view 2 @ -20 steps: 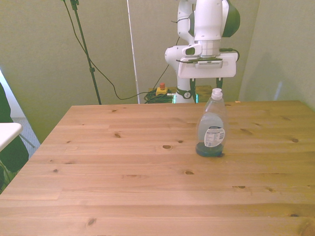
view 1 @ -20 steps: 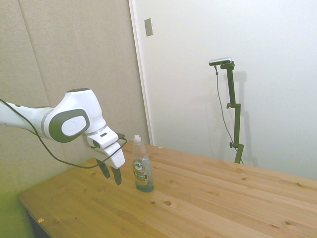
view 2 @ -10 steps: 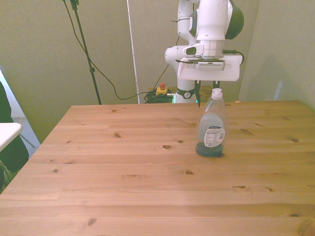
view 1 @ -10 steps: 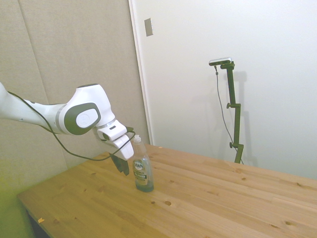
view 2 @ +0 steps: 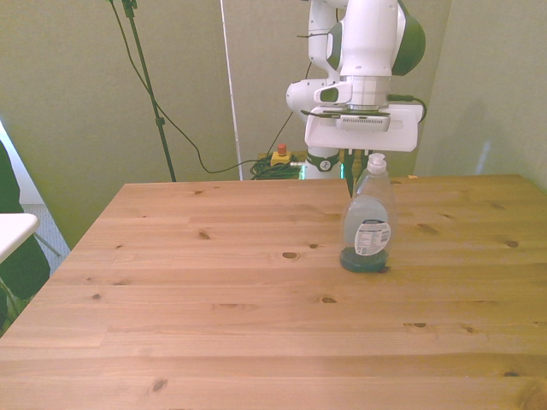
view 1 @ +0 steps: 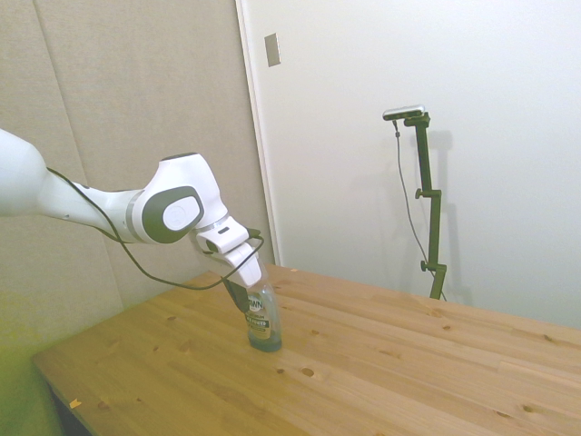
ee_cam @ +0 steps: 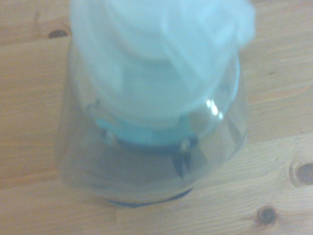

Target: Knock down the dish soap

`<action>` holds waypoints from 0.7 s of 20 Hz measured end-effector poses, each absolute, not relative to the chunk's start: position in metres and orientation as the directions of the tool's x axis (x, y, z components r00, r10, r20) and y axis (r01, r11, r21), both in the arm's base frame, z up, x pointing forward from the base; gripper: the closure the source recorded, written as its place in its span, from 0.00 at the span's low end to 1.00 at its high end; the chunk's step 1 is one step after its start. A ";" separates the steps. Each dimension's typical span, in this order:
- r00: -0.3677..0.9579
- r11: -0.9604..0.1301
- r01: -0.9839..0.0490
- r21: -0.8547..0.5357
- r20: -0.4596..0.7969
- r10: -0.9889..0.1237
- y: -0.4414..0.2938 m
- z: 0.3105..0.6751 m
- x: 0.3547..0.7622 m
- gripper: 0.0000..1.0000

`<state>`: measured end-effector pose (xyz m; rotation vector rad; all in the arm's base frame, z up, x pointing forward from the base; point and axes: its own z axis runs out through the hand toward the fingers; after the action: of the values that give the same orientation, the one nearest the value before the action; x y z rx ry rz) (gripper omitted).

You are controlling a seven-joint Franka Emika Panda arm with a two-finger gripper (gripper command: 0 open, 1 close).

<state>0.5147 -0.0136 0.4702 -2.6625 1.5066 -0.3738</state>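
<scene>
Standing upright on the wooden desk (view 2: 214, 290), the dish soap (view 2: 367, 224) is not yet toppled: its white cap points straight up and its labelled body sits flat on its base, toward the front view's right and nearer the far edge than the near one. In the side view the bottle (view 1: 261, 318) is partly hidden behind the pincer (view 1: 243, 295), which has its dark fingers at about the height of the neck and shoulder. The front view shows the pincer (view 2: 355, 159) just behind the cap, on the far side of the bottle. The wrist view is filled by the blurred cap and the clear shoulders below it (ee_cam: 156, 147), so the hand is very close. Whether the fingers touch the plastic I cannot tell, and I cannot tell how wide they stand either, since the bottle and the white hand cover them.

The step in hand looks like the final approach before the shove. The next move probably calls for a firm horizontal push high on the neck, toward the near edge, carried far enough to tip it past its balance point.
</scene>
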 end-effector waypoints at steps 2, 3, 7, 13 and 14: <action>0.476 -0.507 -0.841 -0.190 0.186 -0.860 -0.011 0.474 0.527 1.00; 0.467 -0.499 -0.844 -0.198 0.189 -0.864 -0.009 0.475 0.534 1.00; 0.419 -0.458 -0.859 -0.231 0.198 -0.886 0.003 0.467 0.569 1.00; 0.390 -0.432 -0.872 -0.230 0.207 -0.897 0.015 0.450 0.606 1.00; 0.384 -0.427 -0.874 -0.233 0.209 -0.899 0.014 0.450 0.610 1.00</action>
<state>0.6102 0.0141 0.4497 -2.5422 1.6331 -0.4681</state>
